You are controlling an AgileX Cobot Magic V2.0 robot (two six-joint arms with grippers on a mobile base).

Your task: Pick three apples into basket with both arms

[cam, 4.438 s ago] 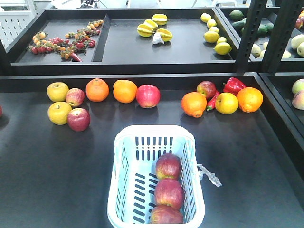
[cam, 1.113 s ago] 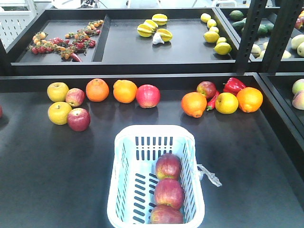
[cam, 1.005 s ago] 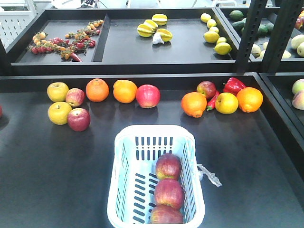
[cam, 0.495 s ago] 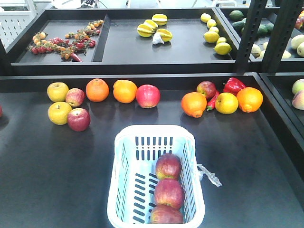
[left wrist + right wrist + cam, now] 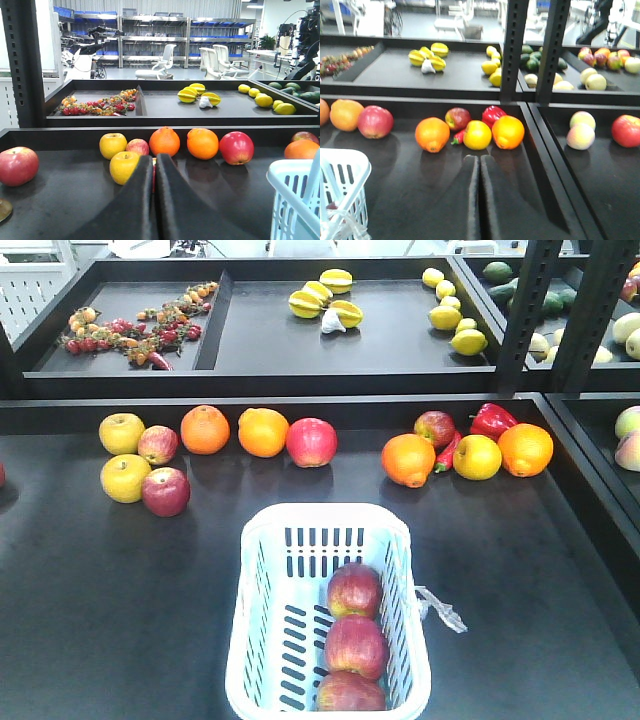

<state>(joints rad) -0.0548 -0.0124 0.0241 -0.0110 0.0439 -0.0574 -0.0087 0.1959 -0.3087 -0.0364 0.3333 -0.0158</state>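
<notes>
Three apples (image 5: 356,638) are lined in the basket (image 5: 258,680) at the tabletop's (image 5: 120,610) near edge; both the left claw (image 5: 154,165) and the right claw (image 5: 479,162) are closed, nothing held.

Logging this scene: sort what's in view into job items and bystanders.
Job: three apples in the basket; left end effector, right end effector, both shut.

Bystanders: oranges, yellow apples, red pepper, lemons, loose red apple.

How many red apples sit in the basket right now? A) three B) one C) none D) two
A: the front view shows three apples lined up along the right side of the basket, one behind another, with no gripper near them.
</notes>
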